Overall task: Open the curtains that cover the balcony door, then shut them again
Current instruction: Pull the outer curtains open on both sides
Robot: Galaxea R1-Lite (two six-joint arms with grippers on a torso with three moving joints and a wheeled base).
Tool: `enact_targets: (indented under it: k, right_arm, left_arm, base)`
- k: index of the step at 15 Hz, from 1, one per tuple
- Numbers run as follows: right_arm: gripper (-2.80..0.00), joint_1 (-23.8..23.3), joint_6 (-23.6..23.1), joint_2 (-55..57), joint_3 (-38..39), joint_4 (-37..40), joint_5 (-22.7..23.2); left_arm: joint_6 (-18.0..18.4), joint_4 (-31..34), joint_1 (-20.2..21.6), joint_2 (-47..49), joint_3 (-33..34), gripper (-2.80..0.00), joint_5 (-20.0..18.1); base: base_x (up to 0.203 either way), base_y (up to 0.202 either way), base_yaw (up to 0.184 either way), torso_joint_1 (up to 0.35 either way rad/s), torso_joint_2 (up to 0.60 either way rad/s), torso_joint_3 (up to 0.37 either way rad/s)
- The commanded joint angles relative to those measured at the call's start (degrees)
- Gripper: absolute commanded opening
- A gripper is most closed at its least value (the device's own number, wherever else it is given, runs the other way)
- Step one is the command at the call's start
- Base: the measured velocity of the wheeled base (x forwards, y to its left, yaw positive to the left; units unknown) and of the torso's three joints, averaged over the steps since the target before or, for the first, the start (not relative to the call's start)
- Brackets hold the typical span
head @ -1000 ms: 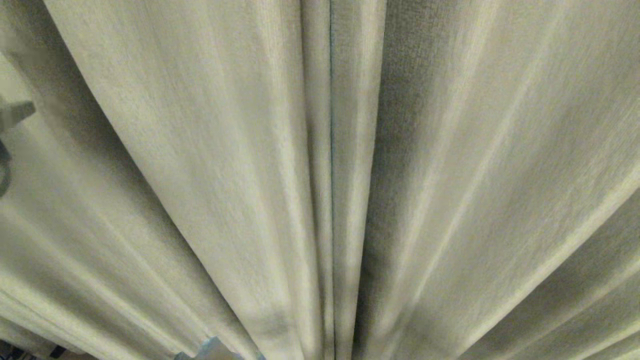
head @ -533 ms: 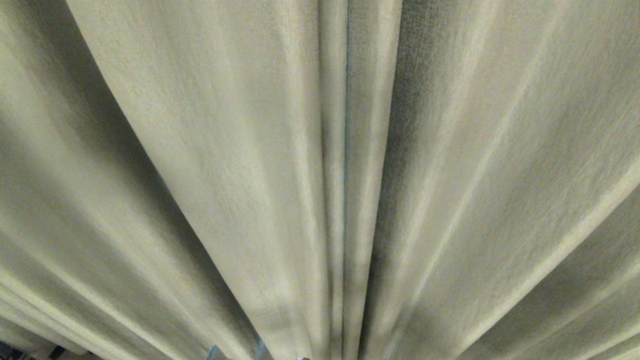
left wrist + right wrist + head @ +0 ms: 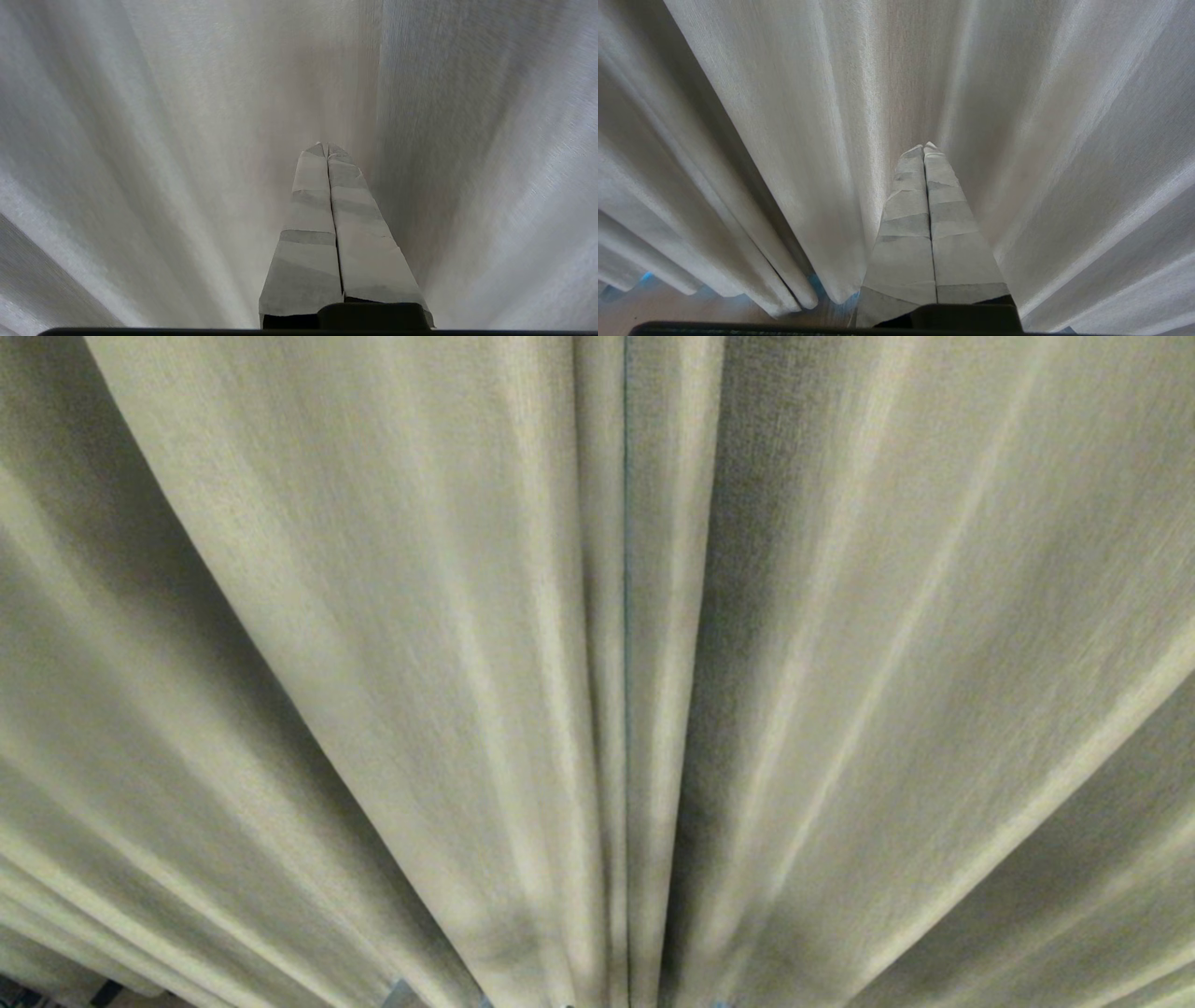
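The curtains (image 3: 392, 644) fill the head view as heavy beige pleated drapes, and their two panels meet at a thin dark seam (image 3: 625, 616) near the middle. The balcony door is hidden behind them. Neither arm shows in the head view. In the left wrist view my left gripper (image 3: 326, 145) is shut with nothing between its fingers, its tip close to a fold of the curtains (image 3: 196, 116). In the right wrist view my right gripper (image 3: 925, 146) is shut and empty too, pointing at the curtains (image 3: 784, 116) near their lower hem.
A strip of floor (image 3: 705, 310) shows below the curtain hems in the right wrist view. A sliver of floor and dark objects (image 3: 56, 994) sits at the head view's lower left corner.
A grey part of the left arm at the head view's left edge one second ago has gone out of view. The whole picture shifted right, then back left.
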Motion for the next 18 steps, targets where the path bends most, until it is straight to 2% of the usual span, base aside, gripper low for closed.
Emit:
enact_targets:
  k: [1, 7, 18]
  right_arm:
    - [-2.8, 0.06, -0.03, 0.0, 0.01, -0.01, 0.04]
    - [-2.8, -0.02, -0.03, 0.0, 0.01, -0.01, 0.04]
    - [-2.8, 0.03, -0.03, 0.0, 0.01, -0.01, 0.04]
  left_arm:
    - [-0.07, -0.11, -0.02, 1.07, -0.14, 0.0, -0.09]
    - [-1.09, -0.2, -0.02, 2.97, -2.32, 0.0, -0.27]
    - [-1.21, -3.98, -0.02, 13.23, -12.81, 0.0, -0.22]
  base:
    - [0.0, 0.0, 0.0, 0.0, 0.0, 0.0]
    - [0.0, 0.0, 0.0, 0.0, 0.0, 0.0]
    - [0.0, 0.0, 0.0, 0.0, 0.0, 0.0]
